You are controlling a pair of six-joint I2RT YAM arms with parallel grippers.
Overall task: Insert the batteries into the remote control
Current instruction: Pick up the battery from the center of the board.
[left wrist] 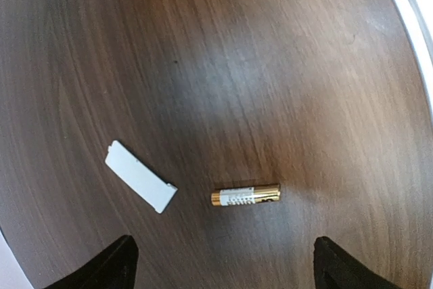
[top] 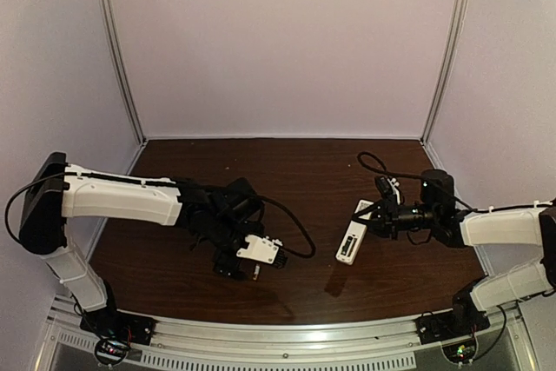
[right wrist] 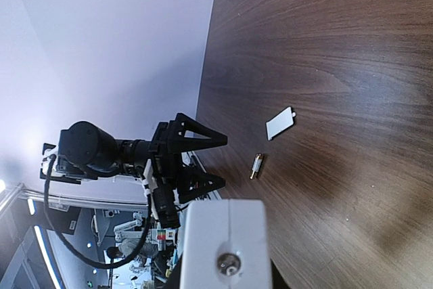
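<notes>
Dark wood table (top: 295, 171), two arms reaching in from lower left and right of the top view. Remote (top: 351, 242), right of centre: a slim white bar running slantwise, its upper end in the right gripper (top: 372, 215). Judgement: it is held there to keep it steady and presented for loading while the other arm fetches. Jaws are narrowed onto that end. In the right wrist view the remote's end fills the bottom centre, and the dark fingertips just show on either side of it at the bottom edge. Small flat white cover (left wrist: 141, 176), left of centre in the left wrist view, lies flat on the wood. It is off the remote, so the compartment is presumably open, though I cannot see into it. Battery (left wrist: 245, 195): one only in view, gold with a pale label, lying on its side just right of the cover and apart from it, well clear of the remote. The second battery is not seen. Left gripper (left wrist: 223, 269) hangs above the battery, fingertips (left wrist: 111, 265) showing at the bottom corners, spread wide and straddling it, touching nothing and holding nothing. Likely lined up for a pick.
</notes>
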